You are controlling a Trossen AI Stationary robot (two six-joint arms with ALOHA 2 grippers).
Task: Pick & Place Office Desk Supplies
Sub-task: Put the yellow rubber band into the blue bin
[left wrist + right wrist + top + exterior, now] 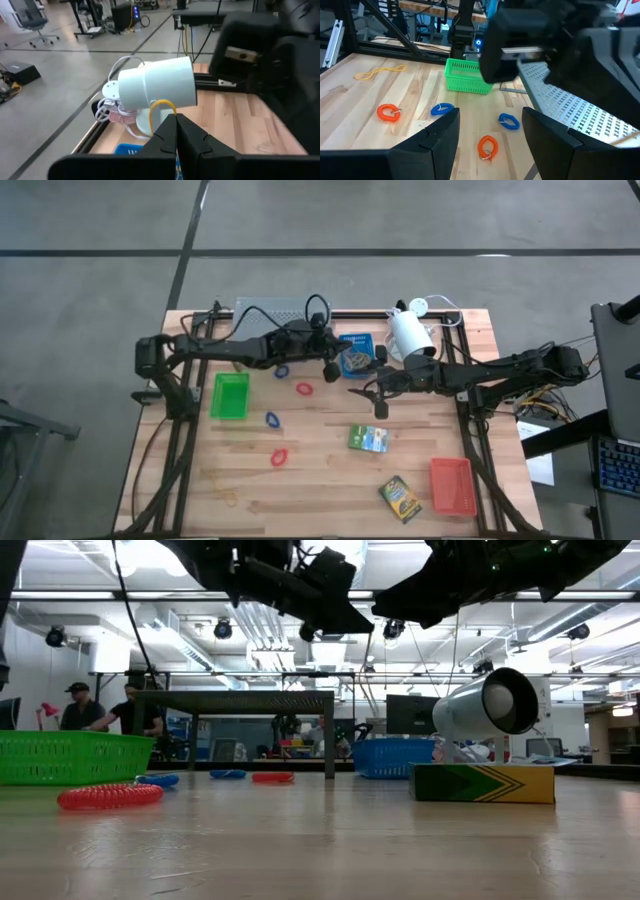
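Tan rubber band (pixel 162 106) pinched in left pincer (pixel 176 131), above blue tray (pixel 356 352).

table (pixel 320 480): pale planked wood | green tray (pixel 229 396): slotted plastic | lamp (pixel 155 90): smooth matt white

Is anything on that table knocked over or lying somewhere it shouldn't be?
The white lamp stands upright on its base at the table's far edge. In the left wrist view a thin tan rubber band is pinched in the shut left claw. Loops and card boxes lie scattered, outside the trays.
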